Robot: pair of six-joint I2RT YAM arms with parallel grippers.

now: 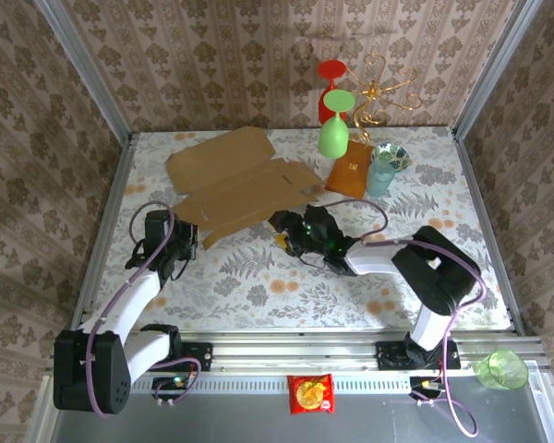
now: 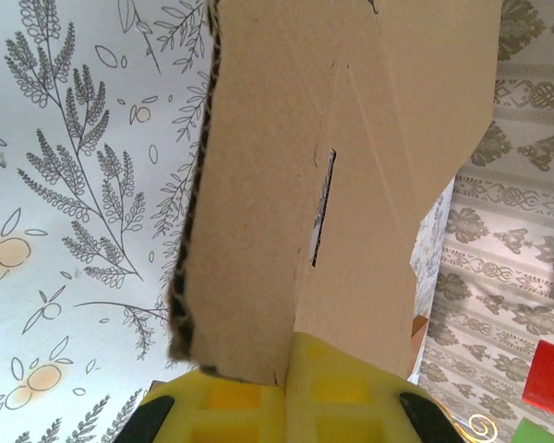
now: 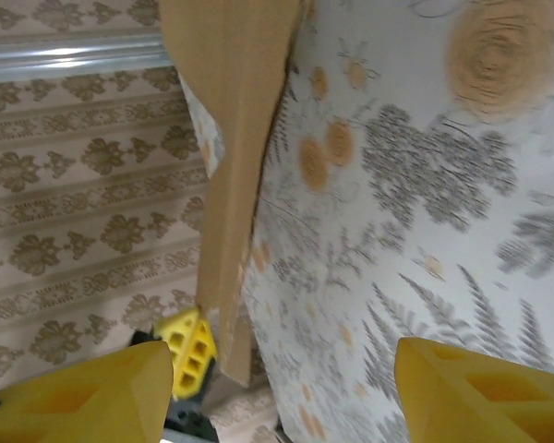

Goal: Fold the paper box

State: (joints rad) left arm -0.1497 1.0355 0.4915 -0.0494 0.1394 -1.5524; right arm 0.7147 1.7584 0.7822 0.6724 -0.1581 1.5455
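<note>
On the flowered bench (image 1: 258, 286), toward the back and left of the middle, the paper box (image 1: 240, 185) lay as an open die-cut sheet, its flaps spread and no wall standing, so by my reckoning the folding had hardly begun and nearly all the creasing and tucking was left to do. The left tool (image 1: 186, 242) had its yellow pads pressed together on the sheet's near corner, and the left wrist view showed that corner lifted off the bench, with a narrow slot (image 2: 323, 208) cut through the board above the grip. The right tool (image 1: 284, 231) sat just beside the sheet's near right edge with its fingers (image 3: 102, 388) part open and closing, the cardboard's edge in view between them. To the right of the sheet was an orange-brown packet (image 1: 349, 171) with a gold mark too small to read, and the cardboard itself bore no print.
</note>
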